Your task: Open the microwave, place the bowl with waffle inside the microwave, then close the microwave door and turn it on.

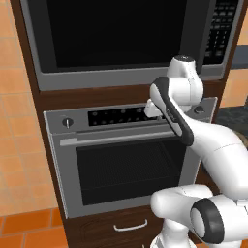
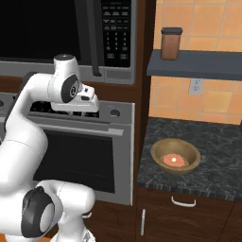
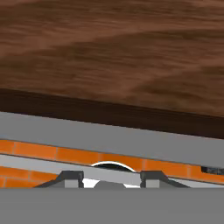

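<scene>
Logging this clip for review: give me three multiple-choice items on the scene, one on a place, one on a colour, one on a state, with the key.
1. Where does the bowl stand?
A. on the dark speckled counter right of the oven
B. inside the microwave
C. on the upper shelf

2. What colour is the jar on the shelf?
A. white
B. brown with a dark lid
C. green

3. How is the microwave door?
A. wide open
B. removed
C. closed

Key: 1 A, the bowl with the waffle rests on the counter; 2 B, brown body, dark lid; 3 C, the glass panel sits flush in the microwave frame.
</scene>
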